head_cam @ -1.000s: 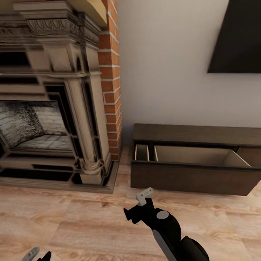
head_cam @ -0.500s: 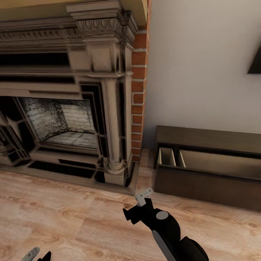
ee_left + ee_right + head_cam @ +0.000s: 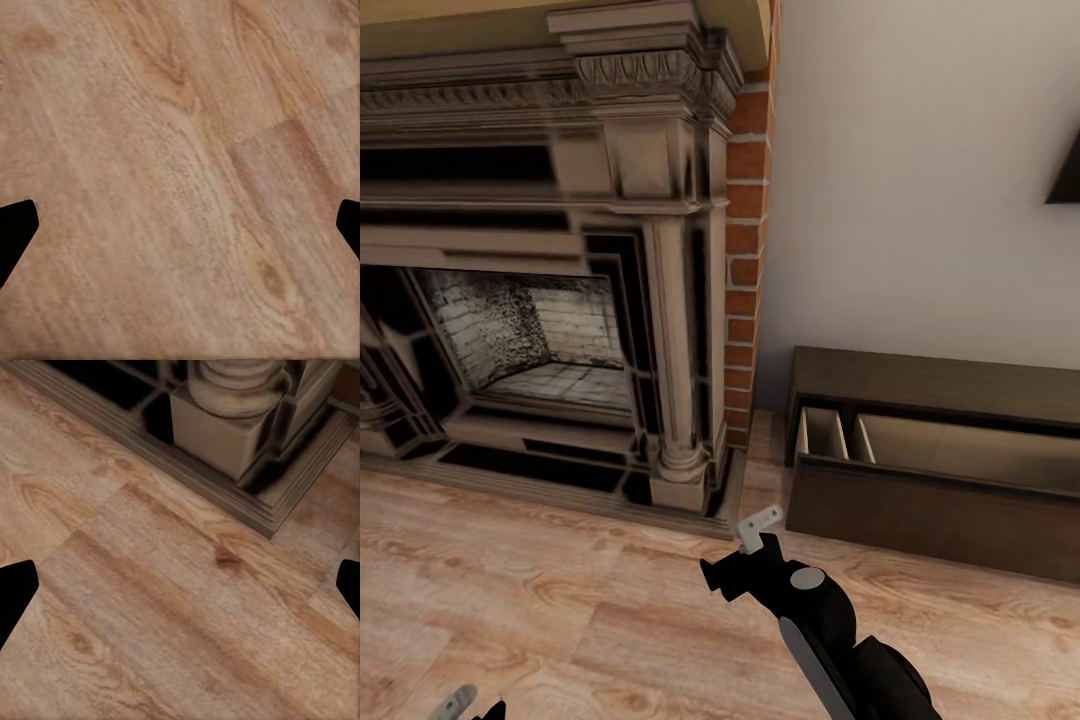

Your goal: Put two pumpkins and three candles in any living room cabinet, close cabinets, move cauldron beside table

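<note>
At the bottom left corner of the head view, the left gripper [image 3: 465, 703] was seen only in part, with one grey finger and a black piece cut by the frame edge. In the left wrist view its two dark fingertips [image 3: 15, 234] were found at the two opposite sides of the picture, set wide apart, with nothing between them but the wooden floor [image 3: 180, 165].

Near the bottom centre of the head view, the right gripper [image 3: 758, 527] was held above the floor on its black arm [image 3: 830, 640]. One grey finger [image 3: 760, 521] was visible there. In the right wrist view the dark fingertips [image 3: 16, 589] were also placed at the two sides, spread wide, and nothing was held between them. Behind them the base of a fireplace column [image 3: 232, 412] was shown, standing on its stepped plinth.

Farther away, at the left and centre of the head view, the carved fireplace surround [image 3: 560, 180] was seen, with the light brick firebox [image 3: 530, 335] inside it. A strip of red brick [image 3: 745, 250] was placed just beside its right edge, and a pale wall [image 3: 920, 200] behind.

At the right middle of the frame, against the wall, the dark-brown cabinet [image 3: 930, 510] was found with its drawer [image 3: 960, 445] pulled open. The pale interior was divided into a narrow compartment and a wide one, and no object could be seen in them. A dark panel [image 3: 1065, 170] was cut by the upper right edge.
</note>
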